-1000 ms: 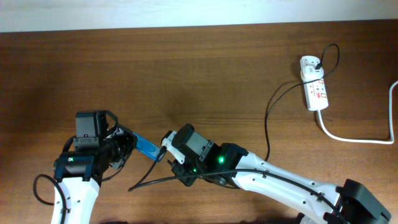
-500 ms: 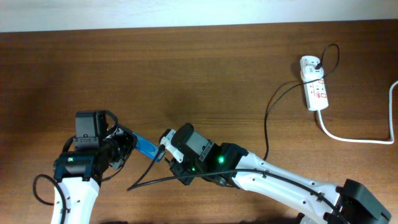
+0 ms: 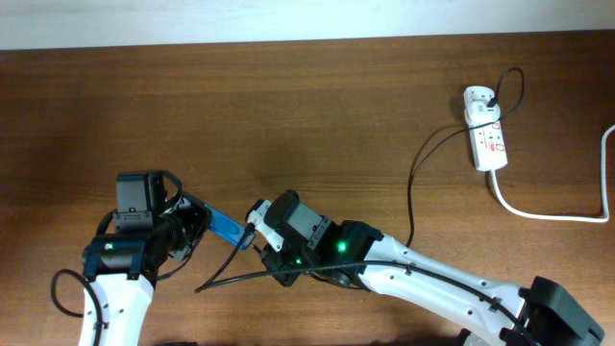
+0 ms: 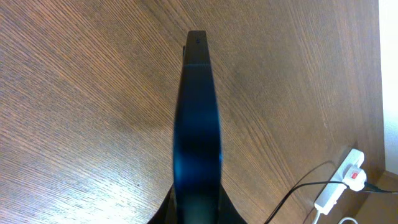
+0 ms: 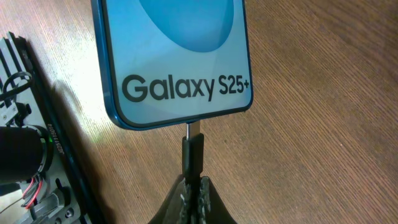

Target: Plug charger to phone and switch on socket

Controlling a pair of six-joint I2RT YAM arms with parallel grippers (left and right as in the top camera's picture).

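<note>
**Black plug tip at the phone's port; barely any motion in the last second**

Overhead shows almost nothing new against one second back; only the charger (image 3: 411, 202) slack lying below the right arm's wrist shifts a touch; both arms sit where they were; I read it as a fine insertion push, not a reposition.

Right gripper (image 5: 191, 196) is pinched narrow on the black plug tip (image 5: 192, 155); a bare metal tongue shows between the plug body and the bottom edge of the phone (image 5: 174, 56); my call is entering the port, not seated.

Left gripper (image 4: 198, 208) is clamped on the phone's other end; the phone shows edge-on to that camera and looks lifted off the worktop (image 3: 317, 115).

Socket (image 3: 485, 135) sits at the far right, well apart from both grippers; the charger's adapter end appears plugged into it; switch state is too small to tell; switching is not yet done.
</note>
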